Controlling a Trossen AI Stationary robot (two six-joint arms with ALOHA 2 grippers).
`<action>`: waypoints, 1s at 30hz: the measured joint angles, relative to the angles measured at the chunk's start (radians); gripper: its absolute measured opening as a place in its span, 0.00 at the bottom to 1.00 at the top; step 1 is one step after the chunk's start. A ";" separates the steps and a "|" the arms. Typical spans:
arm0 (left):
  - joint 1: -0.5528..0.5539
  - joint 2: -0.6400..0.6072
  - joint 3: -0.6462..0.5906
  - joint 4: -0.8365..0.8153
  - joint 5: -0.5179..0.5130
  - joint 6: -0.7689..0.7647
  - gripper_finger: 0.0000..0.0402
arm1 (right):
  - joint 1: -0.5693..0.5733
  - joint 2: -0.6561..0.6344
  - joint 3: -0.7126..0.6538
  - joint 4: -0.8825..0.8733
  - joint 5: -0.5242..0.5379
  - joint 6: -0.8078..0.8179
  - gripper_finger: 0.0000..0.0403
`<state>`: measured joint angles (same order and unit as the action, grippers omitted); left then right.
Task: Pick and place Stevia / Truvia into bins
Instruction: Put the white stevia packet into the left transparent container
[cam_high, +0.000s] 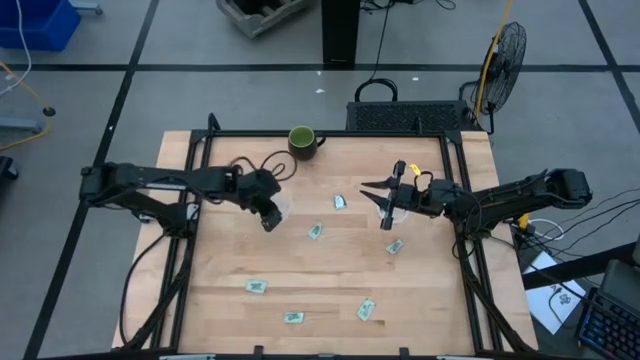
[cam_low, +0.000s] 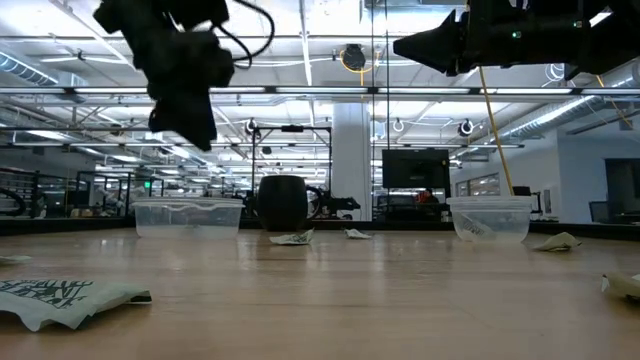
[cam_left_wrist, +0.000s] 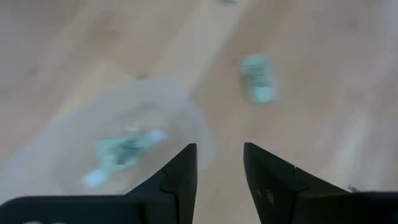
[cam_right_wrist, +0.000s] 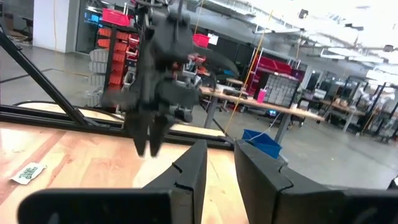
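Several pale green and white sachets lie flat on the wooden table, among them one (cam_high: 340, 202), another (cam_high: 316, 231) and a third (cam_high: 394, 246). The clear tub (cam_low: 188, 216) stands at the left and holds one sachet (cam_left_wrist: 124, 151). The clear round cup (cam_low: 490, 218) stands at the right. My left gripper (cam_high: 268, 220) hangs open and empty above the table just beside the tub (cam_left_wrist: 134, 134), fingers pointing down, with a loose sachet (cam_left_wrist: 258, 78) beyond it. My right gripper (cam_high: 365, 186) is raised high above the cup (cam_high: 395, 210), pointing level toward the table's left, its fingers (cam_right_wrist: 219, 167) slightly apart and empty.
A dark green mug (cam_high: 303, 141) stands at the table's far edge. More sachets lie toward the near edge, such as one (cam_high: 257, 287), another (cam_high: 293, 318) and a third (cam_high: 366, 310). A black frame rail (cam_high: 330, 134) borders the table. Bare wood shows in the middle.
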<state>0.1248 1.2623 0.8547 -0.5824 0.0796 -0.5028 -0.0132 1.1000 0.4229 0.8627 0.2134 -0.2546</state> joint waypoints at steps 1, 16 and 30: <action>-0.004 -0.019 0.000 0.002 0.031 0.010 0.34 | -0.001 0.000 0.000 -0.006 0.000 0.018 0.19; -0.318 -0.092 0.000 0.010 0.083 0.082 0.34 | -0.053 0.000 0.053 -0.386 -0.048 0.273 0.19; -0.582 -0.007 0.000 0.001 -0.029 -0.008 0.34 | -0.005 0.000 0.144 -0.523 -0.191 0.396 0.19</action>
<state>-0.4577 1.2549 0.8547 -0.5812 0.0510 -0.5105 -0.0181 1.0996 0.5667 0.3399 0.0227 0.1410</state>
